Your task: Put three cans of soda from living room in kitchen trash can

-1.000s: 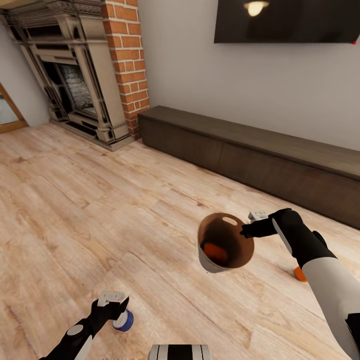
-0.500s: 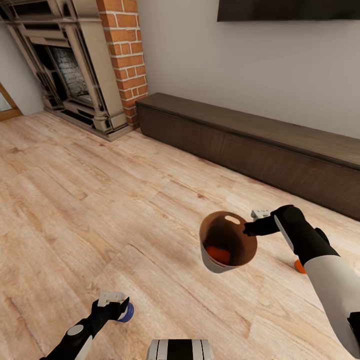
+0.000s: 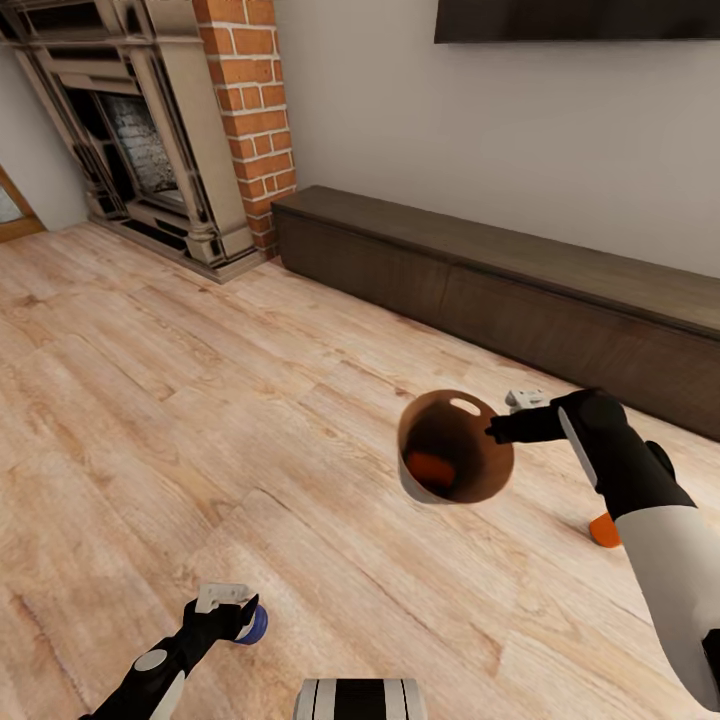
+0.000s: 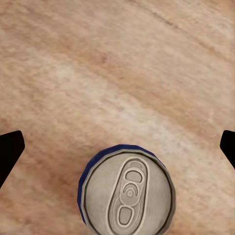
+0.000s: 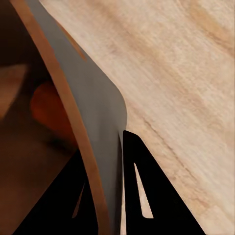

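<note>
My right gripper (image 3: 497, 430) is shut on the rim of the tash can (image 3: 455, 450), a grey bin with a tan inside, held tilted above the wood floor. One orange can of soda (image 3: 430, 468) lies inside it. In the right wrist view the fingers (image 5: 142, 186) pinch the bin wall (image 5: 93, 112), with the orange can (image 5: 49, 110) beyond it. A second orange can (image 3: 603, 530) stands on the floor, partly hidden by my right arm. The dark blue can (image 3: 252, 625) stands upright on the floor at my left gripper (image 3: 235, 612). Its silver top (image 4: 126, 193) lies between the wide-open fingertips (image 4: 10, 152).
A long low dark cabinet (image 3: 520, 290) runs along the far wall under a dark screen (image 3: 580, 20). A fireplace (image 3: 150, 140) with a red-brick column (image 3: 250, 110) stands at the back left. My base (image 3: 360, 700) shows at the bottom edge. Open wood floor (image 3: 200, 400) lies between.
The head camera tilted down a little about a second ago. Since then my right arm has raised the bin, uncovering more of the orange can on the floor. The left arm has held still.
</note>
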You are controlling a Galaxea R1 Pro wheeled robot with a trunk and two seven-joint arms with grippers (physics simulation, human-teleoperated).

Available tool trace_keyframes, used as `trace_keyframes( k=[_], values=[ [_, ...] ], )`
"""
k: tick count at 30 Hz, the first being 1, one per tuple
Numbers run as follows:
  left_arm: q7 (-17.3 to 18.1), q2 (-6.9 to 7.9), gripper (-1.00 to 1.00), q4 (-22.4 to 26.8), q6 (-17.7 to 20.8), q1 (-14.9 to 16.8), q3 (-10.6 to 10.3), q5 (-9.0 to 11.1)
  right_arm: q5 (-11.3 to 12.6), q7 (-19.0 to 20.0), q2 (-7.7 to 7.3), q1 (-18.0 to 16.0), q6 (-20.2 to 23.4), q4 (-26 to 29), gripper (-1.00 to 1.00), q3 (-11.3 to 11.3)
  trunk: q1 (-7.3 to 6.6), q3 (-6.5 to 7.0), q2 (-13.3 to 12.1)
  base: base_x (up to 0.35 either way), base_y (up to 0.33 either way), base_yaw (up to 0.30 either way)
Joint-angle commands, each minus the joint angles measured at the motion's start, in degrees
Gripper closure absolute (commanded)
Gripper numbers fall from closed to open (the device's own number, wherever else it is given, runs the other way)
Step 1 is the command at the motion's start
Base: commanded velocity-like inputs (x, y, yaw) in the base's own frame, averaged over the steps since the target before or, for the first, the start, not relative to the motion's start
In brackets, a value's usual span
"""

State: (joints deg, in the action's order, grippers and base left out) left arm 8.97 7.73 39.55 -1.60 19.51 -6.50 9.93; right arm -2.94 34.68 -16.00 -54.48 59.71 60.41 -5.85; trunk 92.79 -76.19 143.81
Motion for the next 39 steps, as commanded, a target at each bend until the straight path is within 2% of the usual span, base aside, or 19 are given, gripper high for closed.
trace_keyframes(
  k=[1, 14, 23, 28, 39],
  values=[
    [0.0, 0.0, -1.0, 0.0, 0.0, 0.0, 0.0, 0.0, 1.2, 0.4, 0.0, 0.0, 0.3, 0.2, 1.0, 0.1, -0.01, 0.01, 0.0, 0.0, 0.0, 0.0],
    [0.1, -0.09, -1.0, 0.0, 0.5, 0.0, -0.5, 0.0, 1.2, 0.4, -0.03, 0.1, 0.3, 1.2, 1.0, 0.1, 0.33, -2.87, 0.2, 0.0, 0.0, 0.0],
    [0.1, -0.08, -1.0, 0.0, 0.5, 0.0, -0.5, 0.0, 1.2, 0.4, 0.02, 0.2, 0.3, 1.9, 1.0, 0.1, 0.33, -2.87, 0.2, 0.0, 0.0, 0.0],
    [0.1, -0.09, -1.0, 0.0, 0.6, 0.0, -0.5, 0.0, 1.3, 0.5, 0.01, 0.2, 0.3, 1.9, 1.0, 0.1, 0.46, -3.98, 0.2, 0.0, 0.0, 0.0],
    [0.2, -0.04, -1.0, 0.1, 0.3, 0.0, -0.4, 0.0, 1.3, 0.5, 0.09, 0.2, 0.3, 1.9, 1.0, -0.1, 0.46, -3.98, 0.2, 0.0, 0.0, 0.0]
  ],
)
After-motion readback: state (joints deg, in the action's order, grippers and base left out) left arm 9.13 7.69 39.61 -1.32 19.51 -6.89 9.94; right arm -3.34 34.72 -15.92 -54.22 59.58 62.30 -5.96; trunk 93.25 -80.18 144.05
